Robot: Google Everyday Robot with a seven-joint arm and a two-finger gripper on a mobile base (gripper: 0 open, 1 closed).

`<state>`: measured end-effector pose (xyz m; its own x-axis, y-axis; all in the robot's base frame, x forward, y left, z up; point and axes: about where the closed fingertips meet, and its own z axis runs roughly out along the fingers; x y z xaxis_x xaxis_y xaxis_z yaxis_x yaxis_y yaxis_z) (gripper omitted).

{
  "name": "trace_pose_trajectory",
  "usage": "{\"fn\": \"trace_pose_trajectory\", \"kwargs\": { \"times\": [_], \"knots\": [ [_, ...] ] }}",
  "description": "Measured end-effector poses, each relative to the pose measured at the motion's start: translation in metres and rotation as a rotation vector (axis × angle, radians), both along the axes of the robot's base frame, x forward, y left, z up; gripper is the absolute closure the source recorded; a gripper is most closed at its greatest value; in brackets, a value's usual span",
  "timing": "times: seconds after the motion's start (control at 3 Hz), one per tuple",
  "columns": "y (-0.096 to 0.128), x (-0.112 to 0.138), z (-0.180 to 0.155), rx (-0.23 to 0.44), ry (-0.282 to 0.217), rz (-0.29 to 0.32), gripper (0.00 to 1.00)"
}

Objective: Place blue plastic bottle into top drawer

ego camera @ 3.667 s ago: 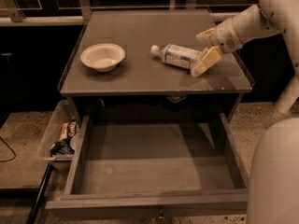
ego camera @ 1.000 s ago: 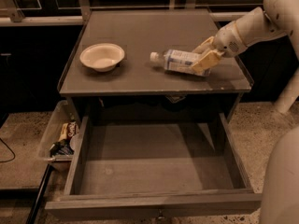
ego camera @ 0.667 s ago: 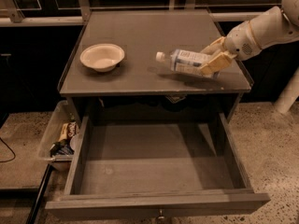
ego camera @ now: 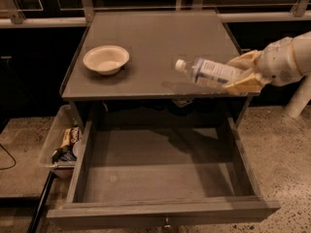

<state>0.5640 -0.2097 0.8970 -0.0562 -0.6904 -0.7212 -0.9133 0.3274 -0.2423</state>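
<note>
The blue plastic bottle [ego camera: 209,72] is clear with a white cap and a pale blue-and-white label. It lies sideways in the air, cap pointing left, just above the front right edge of the table top. My gripper [ego camera: 241,74] is shut on the bottle's base end; its cream fingers [ego camera: 244,85] clasp it from the right. The top drawer [ego camera: 160,181] is pulled wide open below, grey-brown with a bare flat bottom. The bottle's shadow falls on the table top beneath it.
A cream round bowl [ego camera: 106,59] sits on the left of the grey table top [ego camera: 155,38]. A clear plastic bin [ego camera: 58,144] of snack packets stands on the floor left of the drawer. A black cable runs at the far left.
The gripper closed on the bottle, lifted it off the table top and carried it toward the front edge. The bowl has not moved.
</note>
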Motion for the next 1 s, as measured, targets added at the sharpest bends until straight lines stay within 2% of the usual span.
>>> {"fn": "trace_pose_trajectory", "kwargs": {
  "times": [0.33,0.67,1.0],
  "knots": [
    [-0.005,-0.045,-0.022,-0.026,-0.026,-0.013,1.0],
    [0.0,-0.086,-0.067,-0.045,0.022,-0.01,1.0],
    [0.0,-0.086,-0.067,-0.045,0.022,-0.01,1.0]
  ]
}}
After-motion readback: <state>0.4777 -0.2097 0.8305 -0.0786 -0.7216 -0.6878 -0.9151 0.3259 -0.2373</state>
